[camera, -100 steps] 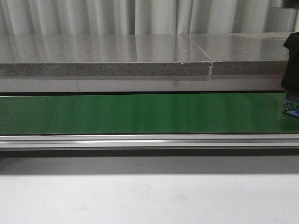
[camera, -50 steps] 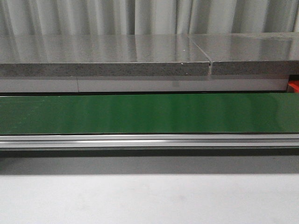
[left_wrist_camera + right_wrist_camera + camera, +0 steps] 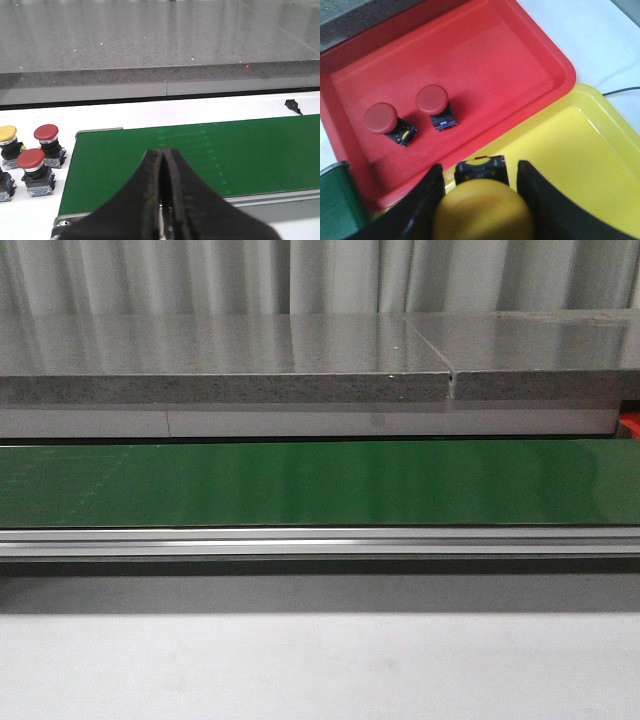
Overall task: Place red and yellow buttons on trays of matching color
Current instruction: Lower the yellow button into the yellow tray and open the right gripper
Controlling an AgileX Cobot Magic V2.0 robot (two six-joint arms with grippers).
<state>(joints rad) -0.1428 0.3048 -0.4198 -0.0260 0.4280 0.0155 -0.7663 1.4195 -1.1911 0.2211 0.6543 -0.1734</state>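
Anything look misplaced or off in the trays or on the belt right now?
Nothing stands out. Two red buttons stand in the red tray. The right claw holds a yellow button over the yellow tray. The belt is bare; the left claw is shut, empty.
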